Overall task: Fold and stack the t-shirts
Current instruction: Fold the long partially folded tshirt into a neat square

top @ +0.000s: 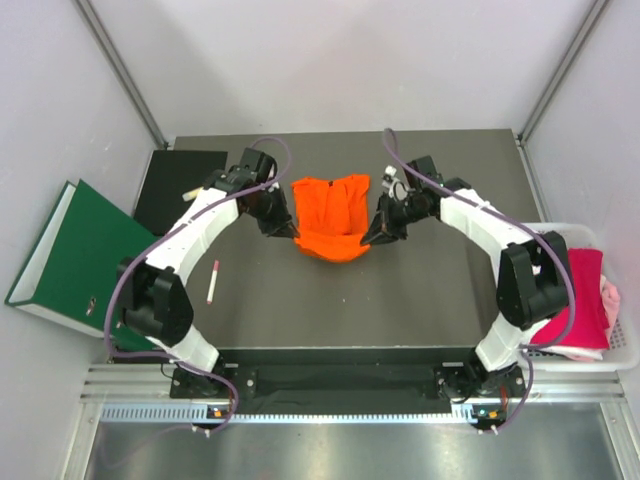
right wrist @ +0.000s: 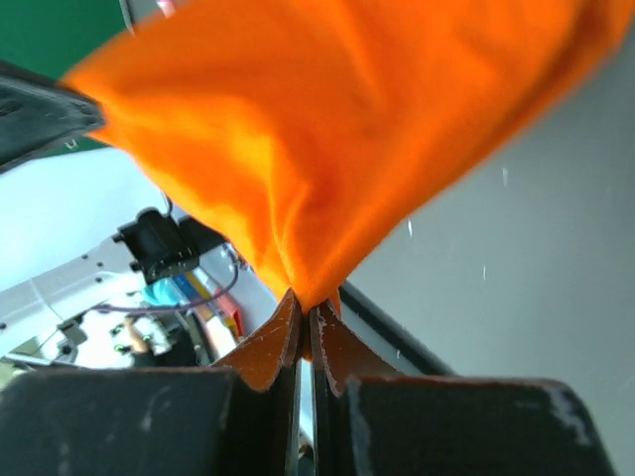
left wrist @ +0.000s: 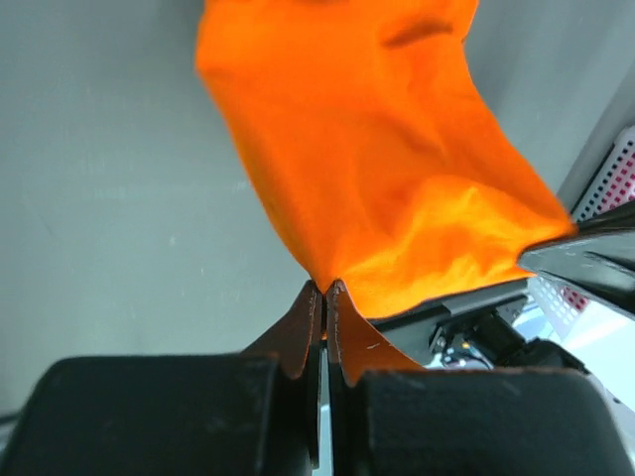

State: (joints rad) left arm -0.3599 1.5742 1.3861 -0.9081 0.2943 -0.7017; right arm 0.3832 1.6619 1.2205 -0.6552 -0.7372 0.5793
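Dark table (top: 330, 310), seen from the near side, both arms reaching over its far half. A green binder (top: 60, 250) lies off the table's left edge, with a flat black board (top: 178, 180) just beyond it on the far left corner.

The orange t-shirt (top: 332, 215) sits at the middle of the far half, stretched between the two grippers, its near edge raised and sagging between them. The left gripper (top: 290, 231) has its jaws pressed together on the shirt's near left corner. The right gripper (top: 368, 238) has its jaws likewise clamped on the near right corner. In each wrist view the cloth runs straight out from the pinched fingertips.

A white basket (top: 628, 345) stands at the right edge. It holds the magenta t-shirt (top: 578, 300), and the pale pink t-shirt (top: 609, 300) lies beside that.

A white marker with a red tip (top: 212, 281) lies on the left of the table.
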